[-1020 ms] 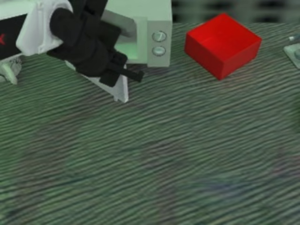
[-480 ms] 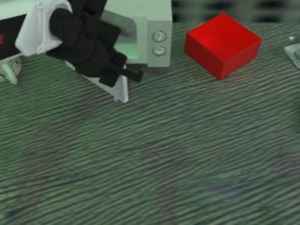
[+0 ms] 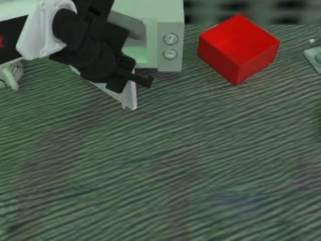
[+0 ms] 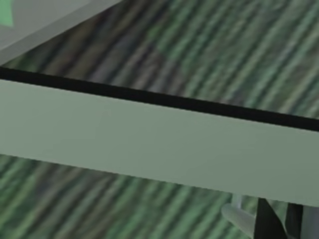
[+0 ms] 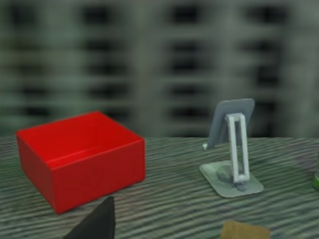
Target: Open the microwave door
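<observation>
Table [image 3: 200, 165]: a green-grey rippled surface that filled the top view.
Left arm [image 3: 45, 30]: a white and black arm reached in over the top view's far left, above the open door.
Microwave [image 3: 160, 20]: a pale grey-white box stood at the far edge, left of centre; two round silver knobs [image 3: 170, 46] showed on its front panel.
Red box [image 3: 237, 47]: an open red cube box stood just right of the microwave, apart from it.
Microwave door [image 3: 129, 95]: the door stood swung out from the cavity toward the near left, with its free edge resting low near the table. In the left wrist view a broad pale band with a dark edge [image 4: 159, 142] crossed the frame.
Left gripper [image 3: 131, 76]: the black gripper lay at the door's free edge; whether the fingers were spread or pinching the door could not be told.
Stand [image 5: 230, 149]: a small grey stand sat on the table right of the red box.
Right gripper [image 5: 97, 221]: only one dark tip showed in the right wrist view; its state could not be told.
</observation>
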